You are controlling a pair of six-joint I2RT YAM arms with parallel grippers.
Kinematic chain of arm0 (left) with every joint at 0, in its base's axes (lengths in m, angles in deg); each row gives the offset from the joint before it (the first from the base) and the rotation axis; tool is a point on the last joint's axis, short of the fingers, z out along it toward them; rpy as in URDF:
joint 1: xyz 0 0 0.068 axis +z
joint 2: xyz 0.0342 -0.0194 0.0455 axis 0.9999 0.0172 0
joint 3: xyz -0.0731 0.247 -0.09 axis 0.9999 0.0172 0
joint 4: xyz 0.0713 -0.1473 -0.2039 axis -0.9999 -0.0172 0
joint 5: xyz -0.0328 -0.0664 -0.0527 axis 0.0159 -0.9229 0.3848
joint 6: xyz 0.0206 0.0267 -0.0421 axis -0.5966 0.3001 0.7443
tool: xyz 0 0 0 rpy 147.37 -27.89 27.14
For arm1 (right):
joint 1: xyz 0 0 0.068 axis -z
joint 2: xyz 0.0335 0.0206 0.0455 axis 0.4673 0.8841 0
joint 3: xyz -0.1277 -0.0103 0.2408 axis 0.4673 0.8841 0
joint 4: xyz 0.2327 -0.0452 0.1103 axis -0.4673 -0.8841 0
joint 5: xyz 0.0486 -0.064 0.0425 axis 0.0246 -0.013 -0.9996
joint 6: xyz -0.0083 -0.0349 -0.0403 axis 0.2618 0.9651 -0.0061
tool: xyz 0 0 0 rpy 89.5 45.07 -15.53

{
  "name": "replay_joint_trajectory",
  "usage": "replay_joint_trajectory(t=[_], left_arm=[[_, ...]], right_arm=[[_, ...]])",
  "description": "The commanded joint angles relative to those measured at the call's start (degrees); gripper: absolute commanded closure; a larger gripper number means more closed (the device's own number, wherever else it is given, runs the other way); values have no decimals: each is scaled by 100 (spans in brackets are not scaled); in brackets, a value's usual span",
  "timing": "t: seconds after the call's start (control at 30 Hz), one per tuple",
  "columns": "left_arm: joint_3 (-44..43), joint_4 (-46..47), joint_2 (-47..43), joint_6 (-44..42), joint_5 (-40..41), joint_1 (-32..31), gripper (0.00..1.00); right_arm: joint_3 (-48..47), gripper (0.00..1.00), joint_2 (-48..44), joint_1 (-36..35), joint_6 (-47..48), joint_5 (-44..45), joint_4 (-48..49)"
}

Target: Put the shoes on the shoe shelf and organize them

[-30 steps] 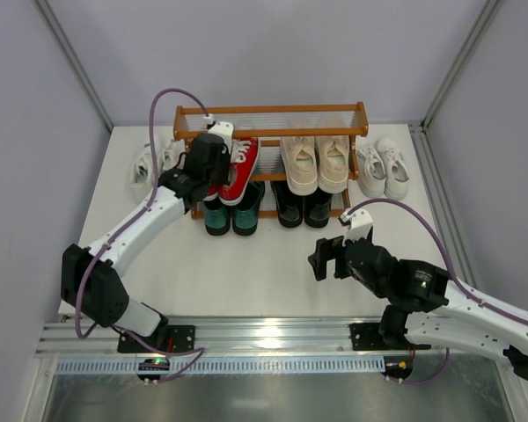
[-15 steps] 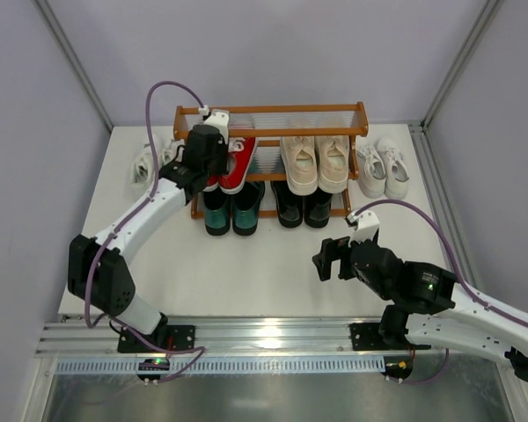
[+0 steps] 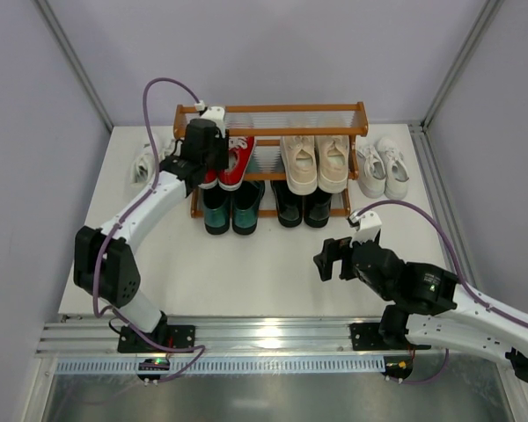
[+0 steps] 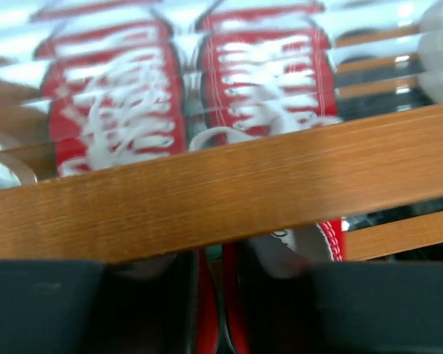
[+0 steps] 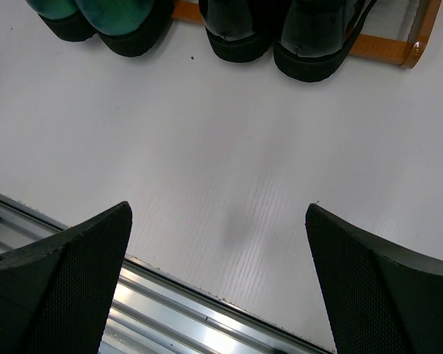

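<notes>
Overhead: shelf point(image 3: 273, 109) at the table's point(image 3: 273, 264) far edge; red sneakers point(image 3: 238, 163) and beige sneakers point(image 3: 317, 163) on the middle tier, green loafers point(image 3: 231, 211) and black loafers point(image 3: 304, 207) below; one white pair point(image 3: 383, 167) on the table at its right, another at its left.
Left wrist: left gripper point(image 4: 214, 310) sat at the red pair's heels behind a rail point(image 4: 221, 184); its jaws showed a narrow gap, grip could not be told.
Right wrist: right gripper point(image 5: 218, 214) hung over the table, jaws wide apart, empty, loafer heels beyond.

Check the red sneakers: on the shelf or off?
On. Both red sneakers sit side by side on the middle tier of the shelf, left of the beige pair.
</notes>
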Motion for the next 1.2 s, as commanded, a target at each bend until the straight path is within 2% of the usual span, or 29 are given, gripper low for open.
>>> replay_joint_trajectory(t=[0.0,0.03,0.07,0.13,0.17,0.23,0.27,0.3,0.6,0.67,0.73,0.77,0.93,0.97,1.03,1.07,1.13,1.17], left_arm=[[-469,992,-183,307,-173,19,62],[-478,914,-200,342,-182,2,55],[-478,878,-261,369,-130,-16,42],[-487,782,-332,456,-103,-60,31],[-487,746,-411,483,-42,-77,21],[-487,685,-499,632,-15,-104,13],[-478,606,-534,676,-15,-112,4],[-478,571,-639,720,-24,-147,0],[-197,79,-1439,1308,152,-455,0],[101,34,-1816,1519,90,-534,0],[329,-1,-2080,1748,12,-639,0],[592,-27,-2377,1810,-6,-736,0],[1402,-237,-3231,2284,-454,-833,0],[1603,-317,-3494,2294,-664,-842,0],[1780,-501,-3732,2320,-823,-842,0],[1876,-641,-3873,2311,-885,-842,0],[2079,-826,-4259,2285,-929,-842,0],[2141,-949,-4374,2250,-938,-842,0]], right_arm=[[0,0,-67,-37,-109,171,32],[0,0,-76,-37,-100,171,31],[0,0,-102,-37,-109,197,23],[-8,0,-147,-37,-100,198,31],[-17,0,-181,-37,-83,215,23],[-26,0,-208,-37,-74,224,23],[-35,0,-217,-37,-65,233,23],[-43,0,-234,-37,-74,241,14],[-52,0,-471,-37,-345,654,-424],[-122,0,-655,-37,-495,1145,-688],[-245,0,-770,-37,-1038,1654,-1363],[-385,0,-840,-37,-1371,2213,-1888],[-1115,0,-1236,-37,-2463,3325,-2973],[-1246,0,-1263,-37,-2395,3492,-2905],[-1309,0,-1254,-37,-1660,3232,-2327],[-1335,0,-1184,-37,-1029,3021,-2054],[-1388,0,-843,-37,-726,2301,-1526],[-1362,0,-771,-28,-115,1915,-1263]])
